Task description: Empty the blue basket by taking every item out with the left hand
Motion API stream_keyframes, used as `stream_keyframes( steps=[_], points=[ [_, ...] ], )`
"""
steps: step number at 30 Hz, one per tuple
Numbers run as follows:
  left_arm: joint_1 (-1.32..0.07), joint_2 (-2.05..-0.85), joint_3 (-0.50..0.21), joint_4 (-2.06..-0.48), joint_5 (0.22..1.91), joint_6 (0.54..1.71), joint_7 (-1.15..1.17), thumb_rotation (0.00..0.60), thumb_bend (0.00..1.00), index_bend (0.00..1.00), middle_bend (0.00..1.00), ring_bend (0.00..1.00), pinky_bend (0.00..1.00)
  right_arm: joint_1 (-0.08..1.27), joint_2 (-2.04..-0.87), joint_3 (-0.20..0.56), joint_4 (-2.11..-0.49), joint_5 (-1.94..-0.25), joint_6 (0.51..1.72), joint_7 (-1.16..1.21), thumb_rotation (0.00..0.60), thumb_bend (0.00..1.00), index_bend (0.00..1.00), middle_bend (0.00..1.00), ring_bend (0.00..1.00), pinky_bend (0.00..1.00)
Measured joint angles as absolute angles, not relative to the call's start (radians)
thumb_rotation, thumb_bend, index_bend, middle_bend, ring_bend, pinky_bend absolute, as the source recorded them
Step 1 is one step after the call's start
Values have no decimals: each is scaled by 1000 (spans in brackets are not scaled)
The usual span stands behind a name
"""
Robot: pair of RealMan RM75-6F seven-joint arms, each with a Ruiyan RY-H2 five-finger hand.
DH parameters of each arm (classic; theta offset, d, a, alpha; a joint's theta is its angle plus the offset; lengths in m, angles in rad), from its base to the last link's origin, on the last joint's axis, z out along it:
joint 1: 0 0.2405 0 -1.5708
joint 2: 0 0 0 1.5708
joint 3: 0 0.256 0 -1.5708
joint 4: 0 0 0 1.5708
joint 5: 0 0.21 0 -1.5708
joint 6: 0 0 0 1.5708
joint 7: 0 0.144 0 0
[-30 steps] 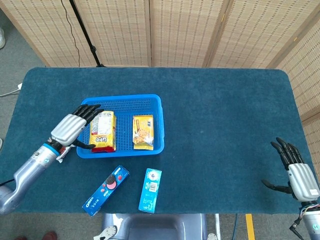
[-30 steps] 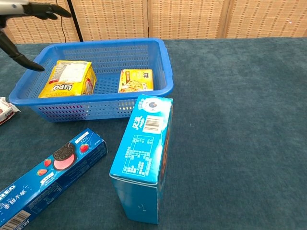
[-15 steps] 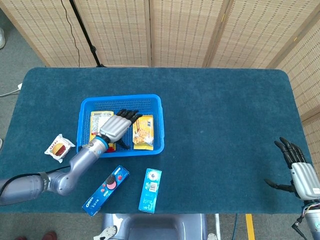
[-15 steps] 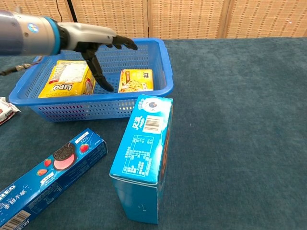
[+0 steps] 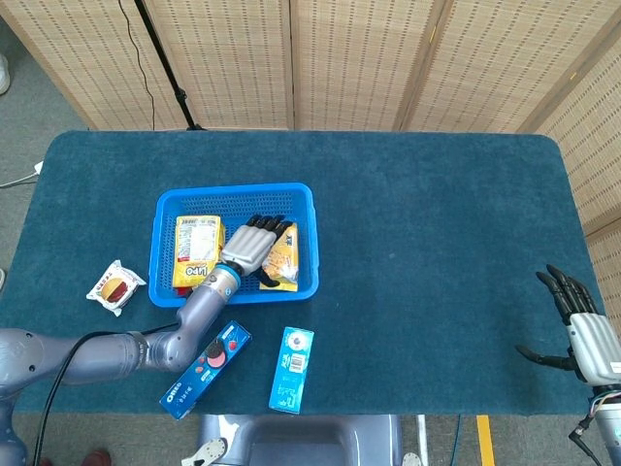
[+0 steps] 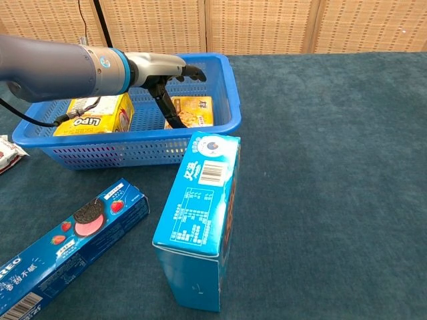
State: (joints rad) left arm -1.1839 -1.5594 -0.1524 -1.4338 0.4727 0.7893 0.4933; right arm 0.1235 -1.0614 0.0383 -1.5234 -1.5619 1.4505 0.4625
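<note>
blue basket (image 5: 306, 209), plastic mesh, rectangular, is set on dark teal cloth table (image 5: 437, 243). inside are seen a yellow packet (image 5: 197, 250) at left and a flat yellow box (image 5: 283, 254) at right. left hand (image 5: 254, 243) is held over the box, fingers spread, thumb down beside it; nothing is gripped. near the front rim are laid a cookie box (image 5: 206, 369) and a light blue carton (image 5: 291, 369); a small wrapped snack (image 5: 115, 287) lies left. right hand (image 5: 587, 335) is open at the table's far right edge.
</note>
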Motion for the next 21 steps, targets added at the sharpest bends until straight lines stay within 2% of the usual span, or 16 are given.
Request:
stream_keyframes(
  steps=[14,15,16,17,19,21],
  points=[
    [-1191,-1634,-156,-1308,397,708,458,477,0,0,0,0,0,128,-1064,38,-1522,-1559,1437,462,600,0,2,0,0,0],
    [-1192,-1639,-156,-1300,394,706,457,483,0,0,0,0,2,129,-1064,37,-1522,-1559,1435,464,600,0,2,0,0,0],
    [-1194,-1645,-156,-1290,388,702,456,515,0,0,0,0,18,130,-1063,37,-1522,-1559,1432,468,600,0,2,0,0,0],
    [-1195,-1649,-156,-1284,380,699,456,539,0,0,0,0,41,131,-1063,36,-1522,-1559,1430,471,600,0,2,0,0,0],
    [-1199,-1664,-159,-1263,358,701,455,599,0,0,0,5,204,133,-1062,35,-1521,-1560,1427,476,600,0,2,0,0,0],
    [-1201,-1680,-162,-1242,351,716,455,600,0,12,8,80,367,134,-1062,34,-1520,-1561,1425,477,600,0,2,0,0,0]
  ],
)
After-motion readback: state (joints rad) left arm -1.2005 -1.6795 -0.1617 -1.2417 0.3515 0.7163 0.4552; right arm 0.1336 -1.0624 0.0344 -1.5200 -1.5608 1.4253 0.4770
